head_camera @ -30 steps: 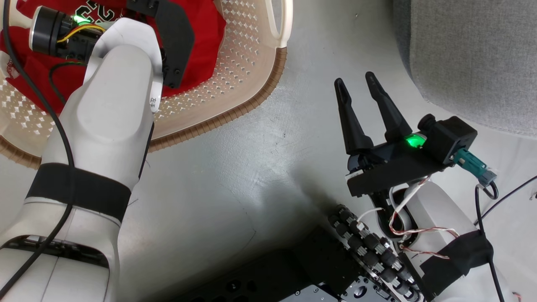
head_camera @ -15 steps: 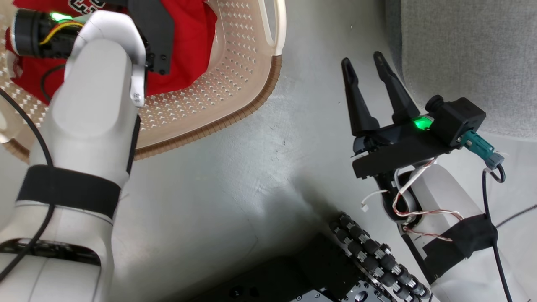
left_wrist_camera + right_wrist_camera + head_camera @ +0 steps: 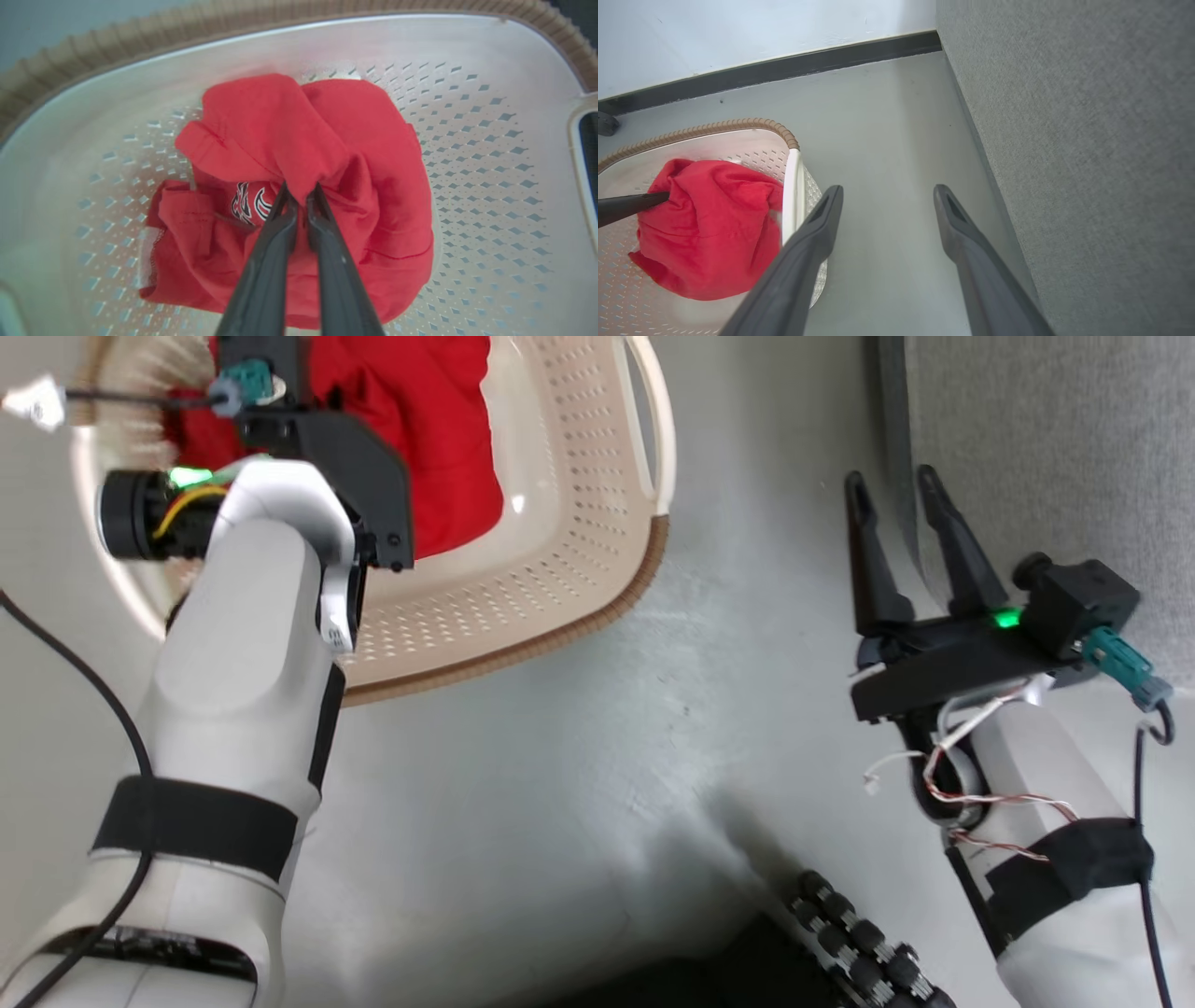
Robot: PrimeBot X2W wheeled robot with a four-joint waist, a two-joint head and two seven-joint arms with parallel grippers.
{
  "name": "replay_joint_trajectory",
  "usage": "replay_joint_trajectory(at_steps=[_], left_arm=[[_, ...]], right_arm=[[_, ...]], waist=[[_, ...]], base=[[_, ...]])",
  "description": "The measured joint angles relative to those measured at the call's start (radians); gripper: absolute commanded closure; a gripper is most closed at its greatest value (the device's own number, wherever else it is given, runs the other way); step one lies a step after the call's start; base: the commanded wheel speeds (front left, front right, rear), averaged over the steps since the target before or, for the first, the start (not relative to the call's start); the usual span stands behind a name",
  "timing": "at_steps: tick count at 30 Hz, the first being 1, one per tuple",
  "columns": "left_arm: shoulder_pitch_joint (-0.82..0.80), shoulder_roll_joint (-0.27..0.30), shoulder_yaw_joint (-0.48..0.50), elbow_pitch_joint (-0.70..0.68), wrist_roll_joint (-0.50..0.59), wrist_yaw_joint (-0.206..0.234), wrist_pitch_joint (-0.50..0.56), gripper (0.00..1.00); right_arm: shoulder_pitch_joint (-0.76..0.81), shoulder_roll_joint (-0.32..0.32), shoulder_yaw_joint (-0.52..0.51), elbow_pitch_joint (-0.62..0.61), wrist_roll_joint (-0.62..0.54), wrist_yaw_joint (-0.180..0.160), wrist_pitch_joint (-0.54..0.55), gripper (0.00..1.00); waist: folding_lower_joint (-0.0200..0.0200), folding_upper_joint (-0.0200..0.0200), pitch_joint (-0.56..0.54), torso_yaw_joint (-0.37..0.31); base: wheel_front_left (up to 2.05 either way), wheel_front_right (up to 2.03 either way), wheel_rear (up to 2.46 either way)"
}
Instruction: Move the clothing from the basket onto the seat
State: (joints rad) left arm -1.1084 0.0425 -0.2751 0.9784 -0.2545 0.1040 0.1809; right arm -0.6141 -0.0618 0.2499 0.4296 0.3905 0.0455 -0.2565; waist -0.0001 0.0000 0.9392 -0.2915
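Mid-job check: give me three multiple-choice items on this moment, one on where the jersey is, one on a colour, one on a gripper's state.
1. Where is the red jersey?
A. On the grey sofa cushion
B. Inside the laundry basket
C. Spread on the floor

2. What colour is the basket's woven-look rim?
A. Blue
B. Black
C. Brown

3. How is the left gripper?
A. Shut on the jersey
B. Wide open above the floor
C. Shut on the basket's handle

Answers:
1 B: the left wrist view shows the jersey bunched over the basket's perforated bottom.
2 C: the ribbed rim is brown in every view.
3 A: the left gripper pinches a fold of the red fabric, while the right gripper stands open and empty.
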Motion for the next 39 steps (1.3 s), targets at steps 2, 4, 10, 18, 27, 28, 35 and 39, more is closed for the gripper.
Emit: replay_joint_trajectory(at_steps=[2,4,10,18,27,28,35,39], left_arm=[[0.022,-0.001,0.007,-0.006,-0.02,-0.009,-0.021,1.0],[0.05,-0.001,0.005,-0.017,-0.054,-0.016,-0.044,1.0],[0.141,-0.002,-0.052,-0.076,-0.179,-0.026,-0.107,1.0],[0.241,-0.004,-0.128,-0.154,-0.281,-0.034,-0.195,1.0],[0.327,-0.007,-0.167,-0.21,-0.357,-0.023,-0.293,1.0],[0.337,-0.007,-0.167,-0.212,-0.36,-0.021,-0.304,1.0],[0.408,-0.009,-0.161,-0.224,-0.384,-0.01,-0.373,1.0],[0.451,-0.01,-0.145,-0.224,-0.387,-0.007,-0.395,1.0]], right_arm=[[0.013,-0.012,-0.017,0.008,-0.01,0.0,0.0,0.0],[0.029,-0.021,-0.03,0.019,-0.018,0.003,0.0,0.0],[0.068,-0.029,-0.05,0.04,-0.033,0.009,0.0,0.0],[0.112,-0.062,-0.108,0.057,-0.058,0.016,0.0,0.0],[0.186,-0.095,-0.161,0.063,-0.076,0.018,0.0,0.0],[0.196,-0.097,-0.165,0.063,-0.076,0.019,0.0,0.0],[0.258,-0.103,-0.191,0.063,-0.083,0.025,0.0,0.0],[0.291,-0.101,-0.206,0.063,-0.084,0.025,0.0,0.0]], waist=[[0.0,0.0,-0.025,0.016],[0.0,0.0,-0.052,0.034],[0.0,0.0,-0.134,0.085],[-0.0001,-0.0001,-0.248,0.153],[-0.0001,-0.0001,-0.375,0.235],[-0.0001,-0.0001,-0.39,0.244],[0.0,0.0,-0.491,0.308],[0.0,0.0,-0.551,0.342]], base=[[0.0,0.0,0.0],[0.0,0.0,0.0],[0.0,0.0,0.0],[0.0,0.0,0.0],[0.0,0.0,0.0],[0.0,0.0,0.0],[0.0,0.0,0.0],[0.0,0.0,0.0]])
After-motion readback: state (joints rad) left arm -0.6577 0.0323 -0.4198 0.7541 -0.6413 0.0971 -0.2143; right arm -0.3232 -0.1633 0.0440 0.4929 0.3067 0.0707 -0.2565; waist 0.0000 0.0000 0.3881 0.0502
